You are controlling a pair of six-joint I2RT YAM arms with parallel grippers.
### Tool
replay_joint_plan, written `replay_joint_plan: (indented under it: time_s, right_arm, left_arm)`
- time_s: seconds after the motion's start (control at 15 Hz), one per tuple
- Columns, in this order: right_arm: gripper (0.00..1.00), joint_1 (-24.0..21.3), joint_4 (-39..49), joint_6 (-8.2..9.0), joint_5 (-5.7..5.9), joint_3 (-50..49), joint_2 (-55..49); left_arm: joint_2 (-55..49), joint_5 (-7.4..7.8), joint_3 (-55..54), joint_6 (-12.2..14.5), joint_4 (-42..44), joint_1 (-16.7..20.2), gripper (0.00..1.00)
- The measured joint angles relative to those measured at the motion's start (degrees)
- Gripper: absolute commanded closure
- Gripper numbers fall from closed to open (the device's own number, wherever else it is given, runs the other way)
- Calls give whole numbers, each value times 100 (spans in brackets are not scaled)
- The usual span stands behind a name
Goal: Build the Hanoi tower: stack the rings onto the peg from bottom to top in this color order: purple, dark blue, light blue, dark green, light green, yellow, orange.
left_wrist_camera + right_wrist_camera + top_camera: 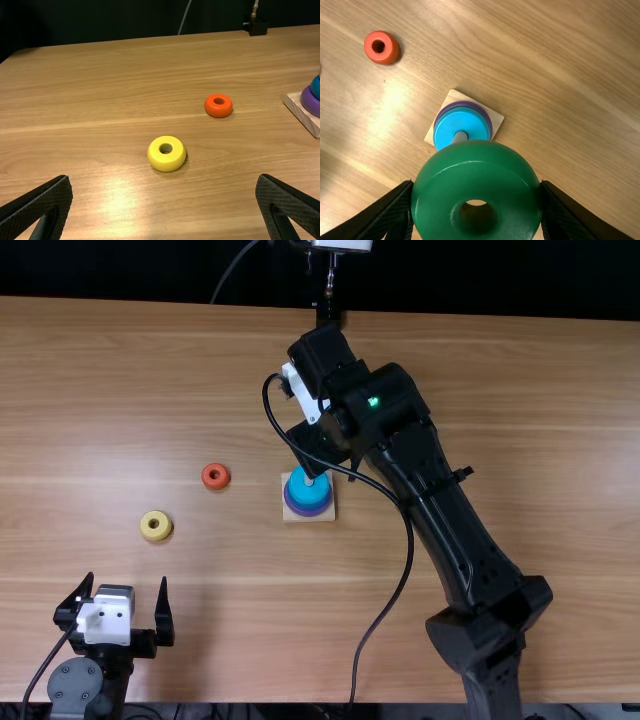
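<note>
Black flat fingers (pixel 395 207) of the right gripper (pixel 318 448) press against opposite sides of a dark green ring (pixel 477 175). They stand apart by the ring's width, with the ring clasped between them. Its central hole faces the right wrist camera, and a sliver of wood shows through it.

The held ring covers part of a square wooden base (pixel 496 120) lower down, on the light brown table (pixel 100 390). Above the base, the grey tip of the peg (pixel 460 136) pokes through a light blue ring (pixel 457 122), and a wider purple ring (pixel 311 104) sits beneath. Between those two, a darker blue edge is hard to make out. The left wrist view's edge cuts off the base and its stack. From above, the right gripper's dark body hides the far corner of the base, and its fingertips are mostly concealed.

The left gripper (pixel 126 580) is released and empty, its two fingers spread wide, near the table's near edge on the left side. Beyond it, a yellow ring (pixel 158 536) lies flat on the wood. An orange ring (pixel 216 486) lies flat too, between the yellow ring and the base, a little farther from the near edge. Both are apart from the peg. A black cable (pixel 407 540) loops across the right arm.
</note>
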Motion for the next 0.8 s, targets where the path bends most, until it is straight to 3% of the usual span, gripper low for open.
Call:
replay_joint_plan:
  time_s: [0.8]
  right_arm:
    - [100,-2,2,-48,-2,74,37]
  left_arm:
    - [-2,-2,2,2,7,0,0]
